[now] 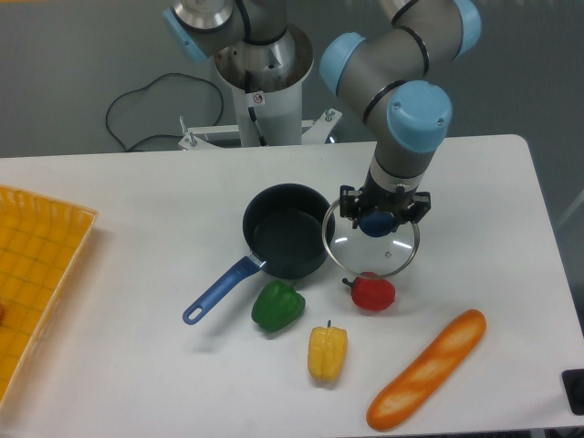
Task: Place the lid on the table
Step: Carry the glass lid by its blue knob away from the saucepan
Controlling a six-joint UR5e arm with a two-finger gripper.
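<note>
The round clear glass lid (372,248) with its thin metal rim hangs level just right of the saucepan, above the white table (474,201). My gripper (377,220) comes straight down onto the lid's dark blue knob, and the fingers are shut on that knob. Through the glass I see the table and the top of a red pepper. The lid's rim is clear of the tabletop.
A dark blue saucepan (286,243) with a blue handle stands open left of the lid. A red pepper (372,293), green pepper (277,307), yellow pepper (328,354) and a bread loaf (427,369) lie in front. A yellow grid tray (36,274) sits at the left edge.
</note>
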